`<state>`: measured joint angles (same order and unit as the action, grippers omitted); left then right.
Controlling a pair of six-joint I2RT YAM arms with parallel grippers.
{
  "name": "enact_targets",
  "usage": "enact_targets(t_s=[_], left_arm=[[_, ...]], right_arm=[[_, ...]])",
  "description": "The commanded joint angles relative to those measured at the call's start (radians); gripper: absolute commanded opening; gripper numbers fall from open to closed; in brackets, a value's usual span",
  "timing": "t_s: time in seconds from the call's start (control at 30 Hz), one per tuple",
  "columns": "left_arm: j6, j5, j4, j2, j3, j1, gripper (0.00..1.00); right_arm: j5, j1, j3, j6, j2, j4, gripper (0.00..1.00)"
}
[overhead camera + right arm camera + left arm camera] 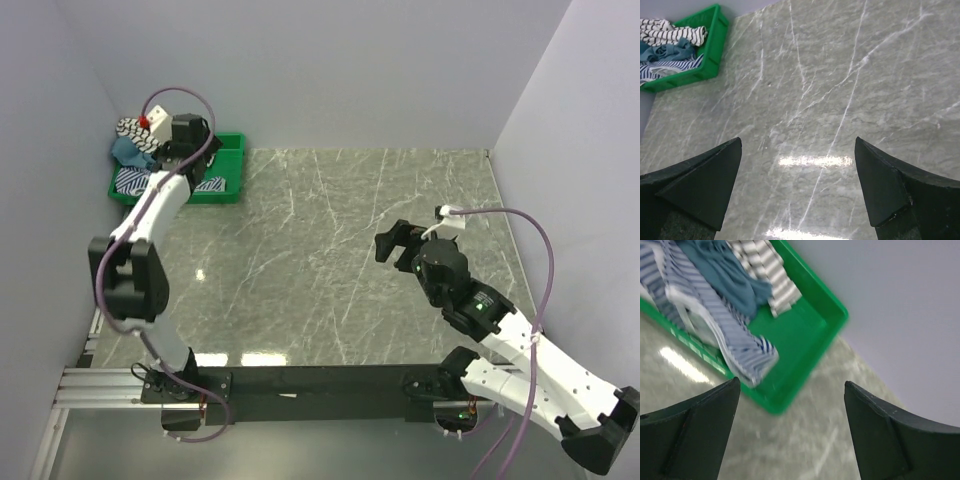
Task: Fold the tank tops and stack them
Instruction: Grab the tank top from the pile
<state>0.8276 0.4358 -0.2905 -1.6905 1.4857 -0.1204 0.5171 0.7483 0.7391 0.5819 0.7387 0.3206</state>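
The three tank tops lie crumpled in the green tray (228, 192) at the table's far left. The white one with black stripes (130, 127) is at the back, the teal one (128, 150) in the middle, and the blue-and-white striped one (128, 181) in front. In the left wrist view the striped blue top (730, 335), the teal top (725, 275) and the white striped top (771, 271) lie in the tray (807, 337). My left gripper (190, 150) (792, 385) hovers open and empty over the tray's corner. My right gripper (398, 243) (797, 142) is open and empty above the table's middle right.
The grey marble table (330, 260) runs between the tray and the right arm. Pale walls close in on the left, back and right. The tray (715, 45) with the tops shows far off at the top left of the right wrist view.
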Motion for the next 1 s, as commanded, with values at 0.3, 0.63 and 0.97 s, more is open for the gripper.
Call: enact_targets(t_s=[0.3,0.63,0.97], left_arm=[[-0.134,0.107,0.113,-0.428,0.367,0.156,0.89],[-0.193,0.103,0.225,-0.681,0.602,0.192,0.90],[-0.094,0.149,0.310,-0.817,0.662,0.212,0.85]], right_arm=[[-0.173,-0.083,0.020,-0.004,0.090,-0.126,0.99],[-0.219,-0.090,-0.010,-0.008,0.221,-0.233,0.98],[-0.249,-0.124,0.006,-0.005,0.327,-0.259,0.96]])
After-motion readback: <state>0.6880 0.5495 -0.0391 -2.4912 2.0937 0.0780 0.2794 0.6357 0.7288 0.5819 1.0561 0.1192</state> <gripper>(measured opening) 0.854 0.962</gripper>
